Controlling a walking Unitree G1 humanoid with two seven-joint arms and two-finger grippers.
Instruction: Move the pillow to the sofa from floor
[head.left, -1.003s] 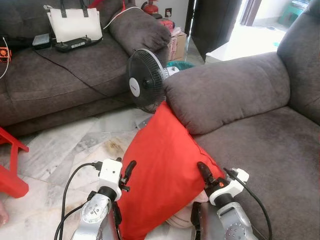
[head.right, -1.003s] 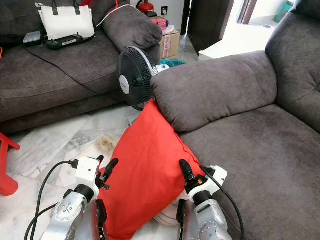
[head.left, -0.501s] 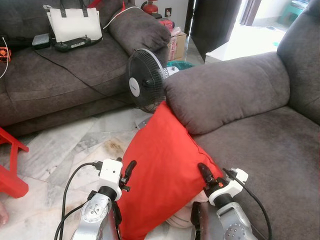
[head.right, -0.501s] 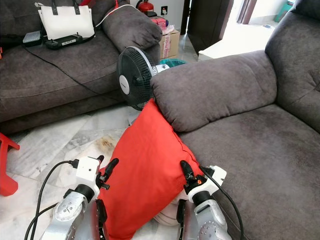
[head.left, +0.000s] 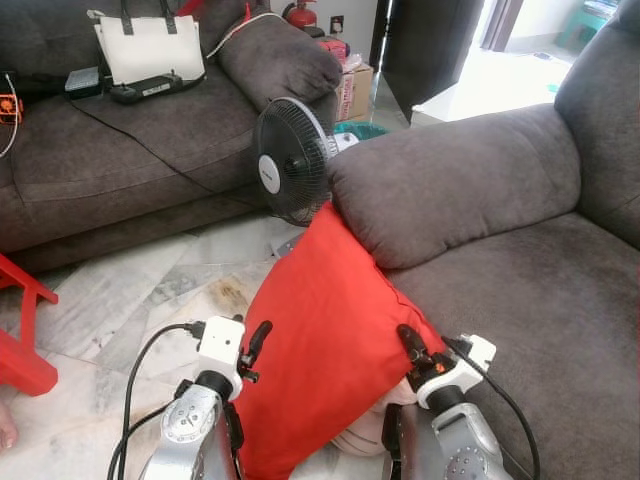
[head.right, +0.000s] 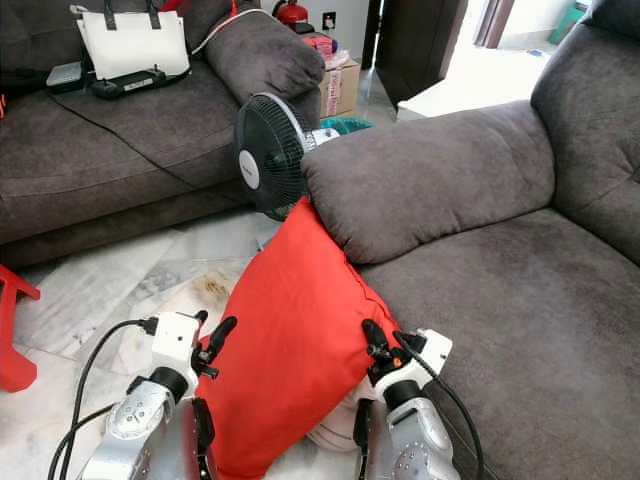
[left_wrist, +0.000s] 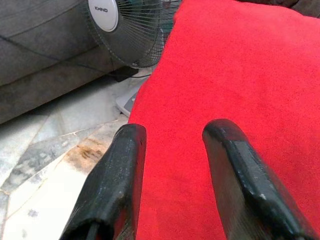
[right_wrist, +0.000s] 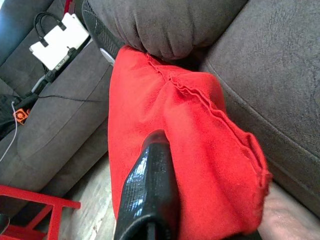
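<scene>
A red pillow (head.left: 325, 340) stands on edge on the marble floor. It leans against the front of the grey sofa (head.left: 520, 300), and its top corner is tucked under the sofa's armrest (head.left: 450, 180). My left gripper (head.left: 258, 338) is open at the pillow's left side. In the left wrist view its two black fingers (left_wrist: 120, 170) are spread, with the red fabric just beyond them. My right gripper (head.left: 410, 345) presses against the pillow's right edge, close to the sofa seat. In the right wrist view the pillow (right_wrist: 200, 150) bulges over part of it.
A black standing fan (head.left: 290, 160) is right behind the pillow. A second grey sofa (head.left: 110, 150) at the back left holds a white bag (head.left: 150, 45) and a cable. A red stool (head.left: 25, 330) stands at the left. A pale object (head.left: 365, 435) lies under the pillow.
</scene>
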